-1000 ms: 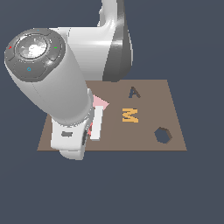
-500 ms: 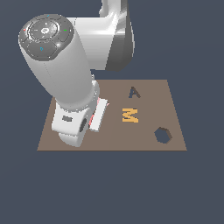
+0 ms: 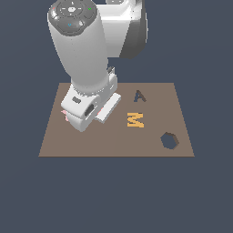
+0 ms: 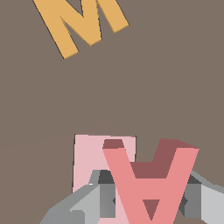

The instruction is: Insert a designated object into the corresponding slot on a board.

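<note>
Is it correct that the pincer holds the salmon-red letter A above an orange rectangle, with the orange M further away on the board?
Not quite: the rectangle is pale pink, not orange, as the wrist view shows. The pincer does hold the salmon-red A above it, with the orange M further away on the board.

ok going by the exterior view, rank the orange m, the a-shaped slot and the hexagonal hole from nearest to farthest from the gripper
The gripper sits under the arm at the exterior view's left side of the board.
1. Orange M, mid-board, nearest.
2. A-shaped slot, beyond the M toward the far edge; fairly close to the M's rank.
3. Hexagonal hole, near the exterior view's right edge, farthest.
</note>
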You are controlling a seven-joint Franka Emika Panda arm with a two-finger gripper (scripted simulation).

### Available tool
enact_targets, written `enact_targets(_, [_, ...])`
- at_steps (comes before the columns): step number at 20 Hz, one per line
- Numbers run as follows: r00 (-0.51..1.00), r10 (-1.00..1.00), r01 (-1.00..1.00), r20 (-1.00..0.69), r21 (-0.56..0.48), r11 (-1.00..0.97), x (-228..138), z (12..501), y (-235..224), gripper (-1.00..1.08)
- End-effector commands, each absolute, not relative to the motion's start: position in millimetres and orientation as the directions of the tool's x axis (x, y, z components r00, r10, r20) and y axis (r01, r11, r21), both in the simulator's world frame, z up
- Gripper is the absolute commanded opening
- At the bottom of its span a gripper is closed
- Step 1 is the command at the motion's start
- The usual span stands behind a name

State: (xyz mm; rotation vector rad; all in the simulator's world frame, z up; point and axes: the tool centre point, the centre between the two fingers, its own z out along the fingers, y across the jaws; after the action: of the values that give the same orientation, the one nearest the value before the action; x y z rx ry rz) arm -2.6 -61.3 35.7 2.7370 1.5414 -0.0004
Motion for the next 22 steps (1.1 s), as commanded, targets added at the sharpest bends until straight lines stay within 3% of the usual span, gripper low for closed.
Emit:
enact_targets(1, [0.591,0.807,0.807,0.0,0.001,-0.591,-16.2,36.3,-52.0,-1.0])
enact_targets(12, [0.837,0.548,0.548,0.001,0.001,-0.837,-61.0,38.1,-2.2,-1.0])
enact_targets(22, [0.954,0.3,0.3,0.001,0.001,-0.954,-80.2,39.3,46.5,-1.0])
